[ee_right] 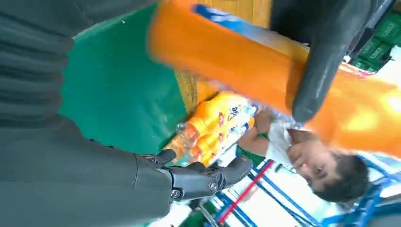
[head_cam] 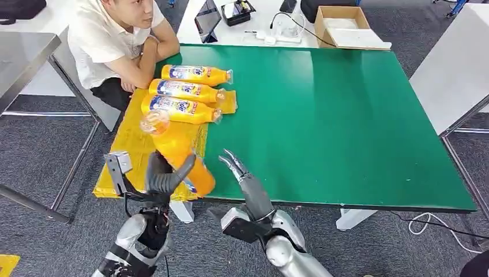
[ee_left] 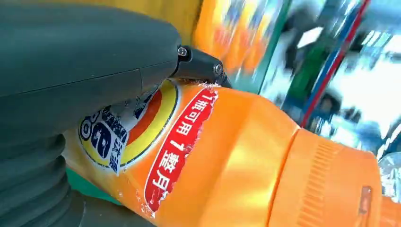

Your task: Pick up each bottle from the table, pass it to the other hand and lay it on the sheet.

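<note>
My left hand point(head_cam: 164, 176) grips an orange bottle point(head_cam: 176, 150) around its lower body and holds it tilted above the yellow sheet point(head_cam: 124, 153), cap end pointing away from me. Close up, the held bottle point(ee_left: 227, 161) shows its red and blue label under my left hand point(ee_left: 80, 61). Three more orange bottles point(head_cam: 184, 90) lie side by side on the sheet's far part. My right hand point(head_cam: 239, 173) is open with its fingers stretched out, just right of the held bottle point(ee_right: 265, 71) and apart from it. My right hand's fingers point(ee_right: 203, 177) hold nothing.
The green table point(head_cam: 346, 115) stretches wide to the right. A person point(head_cam: 115, 40) sits at its far left corner with arms resting by the sheet. A cardboard box point(head_cam: 343, 26) and small devices stand behind the table.
</note>
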